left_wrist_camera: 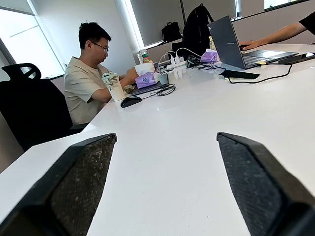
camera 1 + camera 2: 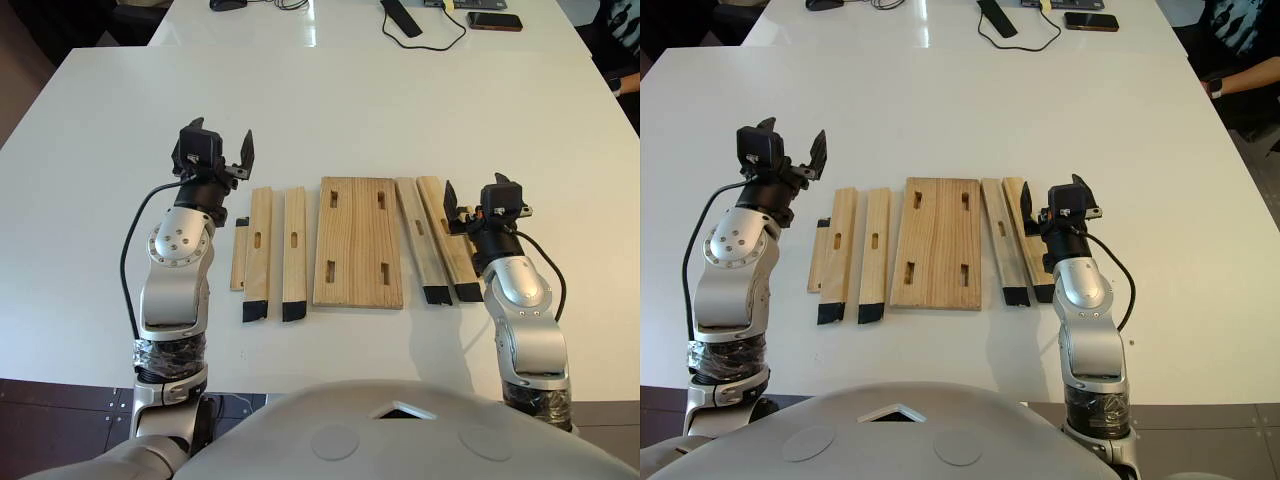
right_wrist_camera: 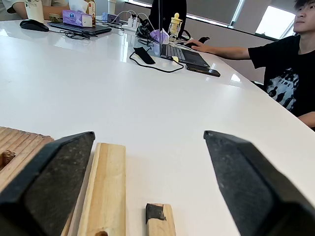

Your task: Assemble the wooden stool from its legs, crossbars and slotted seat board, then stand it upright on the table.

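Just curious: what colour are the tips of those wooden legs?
Black leg tips, clearest in the left eye view.

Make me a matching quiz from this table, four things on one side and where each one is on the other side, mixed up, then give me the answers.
Things:
1. slotted seat board
2. short crossbar
3. left gripper
4. right gripper

Places:
A. open, at the outer right-hand leg
B. lying flat in the middle of the row of parts
C. open, over bare table beyond the left-hand legs
D. at the left end of the row

Pairs: 1-B, 2-D, 3-C, 4-A.
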`<control>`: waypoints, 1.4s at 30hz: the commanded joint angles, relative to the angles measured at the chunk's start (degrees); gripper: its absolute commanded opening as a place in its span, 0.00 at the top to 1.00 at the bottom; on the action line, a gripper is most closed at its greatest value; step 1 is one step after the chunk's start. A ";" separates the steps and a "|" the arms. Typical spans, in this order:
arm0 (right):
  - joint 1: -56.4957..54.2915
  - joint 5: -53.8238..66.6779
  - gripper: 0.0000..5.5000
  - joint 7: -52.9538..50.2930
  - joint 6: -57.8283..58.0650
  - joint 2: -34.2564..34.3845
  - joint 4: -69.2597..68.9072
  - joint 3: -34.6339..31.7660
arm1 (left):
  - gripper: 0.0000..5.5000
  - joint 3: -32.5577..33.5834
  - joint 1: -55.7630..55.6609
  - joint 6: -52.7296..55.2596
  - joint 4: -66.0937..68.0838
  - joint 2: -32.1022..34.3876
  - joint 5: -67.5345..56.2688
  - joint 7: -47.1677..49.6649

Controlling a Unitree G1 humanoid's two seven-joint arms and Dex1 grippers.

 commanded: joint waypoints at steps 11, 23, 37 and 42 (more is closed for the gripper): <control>-4.11 0.97 0.26 0.72 0.81 -4.06 3.05 -6.77 | 0.31 -0.48 0.79 0.66 0.55 -0.35 1.09 0.66; -4.13 1.42 0.26 0.36 0.38 -3.32 3.09 -6.22 | 0.31 -1.00 0.26 0.29 1.94 0.58 1.75 -0.35; -3.32 1.21 0.26 -0.12 -0.07 -2.34 3.29 -5.03 | 0.31 -0.02 -0.41 4.94 3.21 0.26 1.01 0.17; -2.76 0.86 0.26 -1.12 -0.23 -1.25 2.82 -4.80 | 0.31 2.38 -0.76 13.77 3.16 2.07 -1.98 -2.35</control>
